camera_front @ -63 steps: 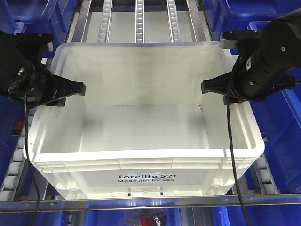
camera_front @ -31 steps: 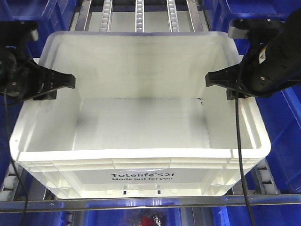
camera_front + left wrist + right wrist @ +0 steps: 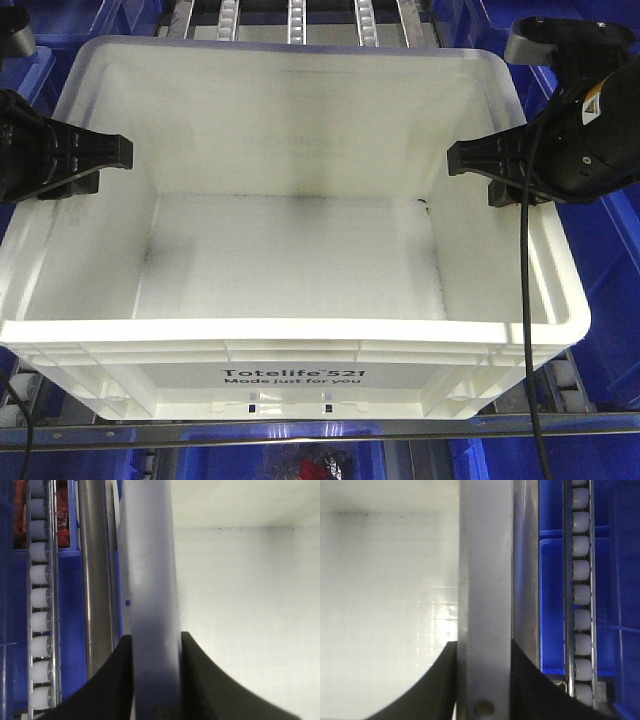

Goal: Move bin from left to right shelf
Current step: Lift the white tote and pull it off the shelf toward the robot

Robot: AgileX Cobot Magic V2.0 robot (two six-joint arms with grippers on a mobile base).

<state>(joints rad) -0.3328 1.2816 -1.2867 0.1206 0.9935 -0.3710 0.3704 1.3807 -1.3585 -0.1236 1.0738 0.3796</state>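
Observation:
The bin, a large white tote with "Totelife 521" printed on its front, fills the front view and hangs level between both arms. My left gripper is shut on its left rim, one finger inside and one outside; the left wrist view shows the same gripper. My right gripper is shut on the right rim in the same way, as the right wrist view of it confirms. Behind and below the bin lies a roller shelf with a steel crossbeam. Which shelf it is, I cannot tell.
Dark blue totes flank the bin at the right and the upper left. Roller rails run beside the bin walls. A black cable hangs from the right arm across the bin's front right corner. Something red lies below the crossbeam.
The bin has come up towards the camera and looks larger. Both grippers moved with it, further apart in view, still clamped on the side rims.

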